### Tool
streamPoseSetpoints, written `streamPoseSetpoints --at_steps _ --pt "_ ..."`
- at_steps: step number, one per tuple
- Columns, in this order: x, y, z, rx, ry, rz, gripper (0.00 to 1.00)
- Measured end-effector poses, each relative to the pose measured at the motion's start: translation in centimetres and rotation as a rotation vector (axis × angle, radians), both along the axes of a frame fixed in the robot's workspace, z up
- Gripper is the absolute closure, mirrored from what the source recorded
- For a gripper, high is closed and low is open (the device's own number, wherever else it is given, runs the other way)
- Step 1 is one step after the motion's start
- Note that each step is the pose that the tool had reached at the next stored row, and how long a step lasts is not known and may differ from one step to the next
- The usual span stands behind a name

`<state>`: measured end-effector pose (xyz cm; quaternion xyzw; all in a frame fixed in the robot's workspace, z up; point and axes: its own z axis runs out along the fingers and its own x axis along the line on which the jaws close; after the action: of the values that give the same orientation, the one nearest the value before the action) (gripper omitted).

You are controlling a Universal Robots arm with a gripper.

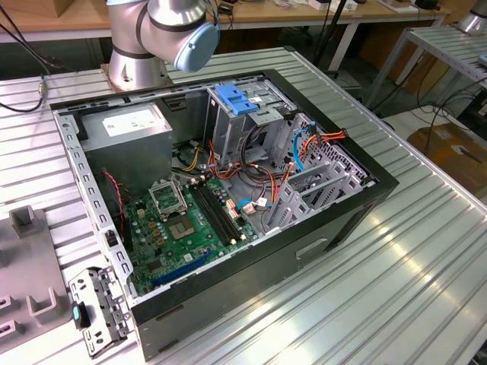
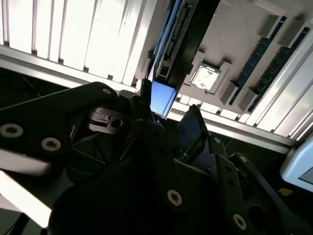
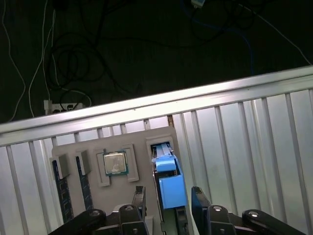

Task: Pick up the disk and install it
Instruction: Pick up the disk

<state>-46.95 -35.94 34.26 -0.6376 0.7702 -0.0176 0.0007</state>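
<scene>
— What does the disk look like?
— A flat dark drive edged in a bright blue frame. In the first wrist view its blue tab end is nearest the table's edge, and it lies in a slot of the grey tray.
— And the gripper?
— It is right over that tab end. Its fingers stand one on each side of the frame, spread wider than it, with a gap on both sides. They grip nothing.
— What is farther off?
— A square chip sits beside the disk, with memory sticks past it, all in the same tray on the ribbed metal table. Beyond its edge are cables on a dark floor.
</scene>
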Motion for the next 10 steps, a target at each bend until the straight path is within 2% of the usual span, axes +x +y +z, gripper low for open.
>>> streamPoseSetpoints --at_steps 5,7,9,10 --pt "-0.01 0.0 -0.69 0.0001 0.0004 0.003 0.5" --pt "-0.09 0.02 -1.13 0.0056 0.0006 0.016 0.5" --pt "-0.44 0.01 -1.77 0.015 0.0003 0.038 0.5" --pt "-0.46 0.01 -1.96 0.0164 0.0004 0.042 0.5"
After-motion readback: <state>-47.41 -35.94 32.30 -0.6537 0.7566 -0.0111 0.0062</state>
